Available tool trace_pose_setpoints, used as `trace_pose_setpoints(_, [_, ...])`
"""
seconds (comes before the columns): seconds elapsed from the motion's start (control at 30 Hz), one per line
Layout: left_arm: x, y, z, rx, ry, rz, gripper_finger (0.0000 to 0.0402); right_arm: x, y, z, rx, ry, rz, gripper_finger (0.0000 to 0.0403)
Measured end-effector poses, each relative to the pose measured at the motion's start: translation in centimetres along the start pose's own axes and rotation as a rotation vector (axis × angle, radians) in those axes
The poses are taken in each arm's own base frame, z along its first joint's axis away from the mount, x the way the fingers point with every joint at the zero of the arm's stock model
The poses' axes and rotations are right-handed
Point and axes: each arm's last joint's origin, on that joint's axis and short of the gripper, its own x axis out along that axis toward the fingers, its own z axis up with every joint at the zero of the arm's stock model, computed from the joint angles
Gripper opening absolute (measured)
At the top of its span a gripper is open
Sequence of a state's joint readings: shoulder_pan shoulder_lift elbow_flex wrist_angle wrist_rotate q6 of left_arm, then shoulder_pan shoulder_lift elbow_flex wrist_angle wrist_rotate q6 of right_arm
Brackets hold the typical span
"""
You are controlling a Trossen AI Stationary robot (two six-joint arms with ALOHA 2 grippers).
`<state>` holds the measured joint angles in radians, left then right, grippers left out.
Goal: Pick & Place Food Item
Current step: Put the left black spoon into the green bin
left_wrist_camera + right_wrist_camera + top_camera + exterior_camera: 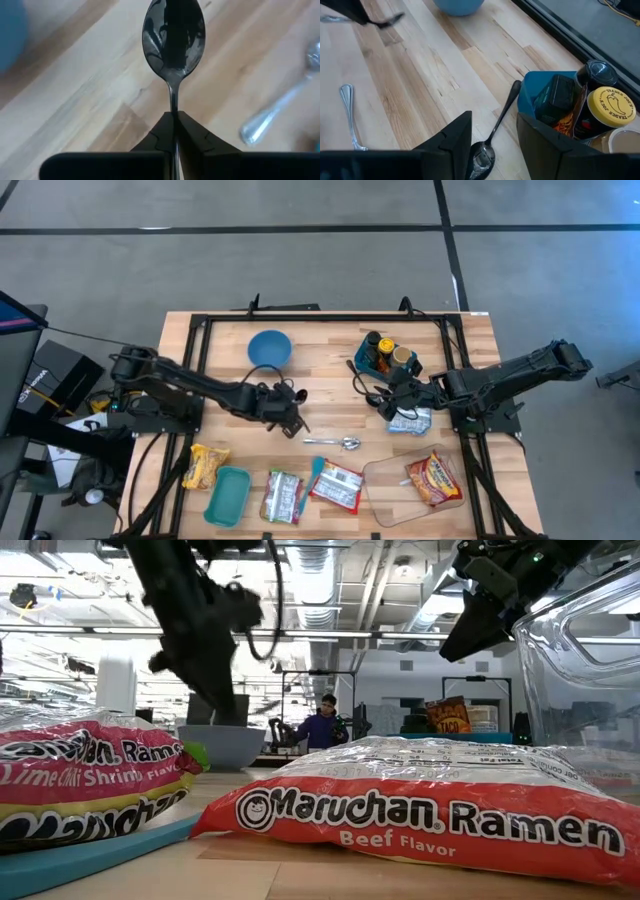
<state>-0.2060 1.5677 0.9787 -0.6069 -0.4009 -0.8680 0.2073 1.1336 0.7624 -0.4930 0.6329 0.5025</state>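
Note:
My left gripper (291,416) hangs over the table's middle, shut on a black spoon (173,37) whose bowl points away from the fingers. My right gripper (493,118) stands open above a second black spoon (506,105), which lies flat on the wood beside the blue bin (532,97); it touches nothing. Ramen packets lie along the near edge: a yellow one (204,465), two in the middle (283,495) (337,486), and one (432,478) on a clear tray. A white packet (411,421) lies below the right arm. My left gripper pinches the black spoon's thin handle (173,102) between its two fingertips, just behind the bowl. The fingers slant down from the table's left and lie along the handle. The spoon sticks out past the fingers, lifted clear of the wood.
A blue bowl (270,348) stands at the far middle. The blue bin holds jars (388,357) at the far right. A silver spoon (335,442) lies near the middle, and a teal container (228,495) at the near left. A person (322,725) stands in the room behind.

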Motion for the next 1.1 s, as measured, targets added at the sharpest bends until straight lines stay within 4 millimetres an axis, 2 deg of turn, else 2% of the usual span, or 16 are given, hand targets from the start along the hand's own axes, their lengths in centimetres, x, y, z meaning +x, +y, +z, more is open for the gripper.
trace_pose_setpoints(0.23, [-4.7,-0.5,-0.8,0.049,-0.073,-0.148,0.0004,0.0,0.0,0.0,-0.005,0.000,0.000,0.0150])
trace_pose_setpoints(0.43, [-9.0,-0.9,-2.6,0.113,-0.116,-0.300,0.0005,0.0,0.0,0.0,-0.005,0.000,0.000,0.0150])
trace_pose_setpoints(0.6, [-11.7,-1.4,-4.6,0.175,-0.124,-0.408,0.0003,0.0,0.0,0.0,-0.005,0.000,0.000,0.0150])
trace_pose_setpoints(0.9, [-13.8,-2.6,-8.7,0.049,-0.069,-0.489,0.0003,0.0,0.0,0.0,-0.005,0.000,0.000,0.0150])
trace_pose_setpoints(1.1, [-14.7,-2.9,-10.2,-0.010,-0.019,-0.528,0.0004,0.0,0.0,0.0,-0.006,0.000,0.001,0.0150])
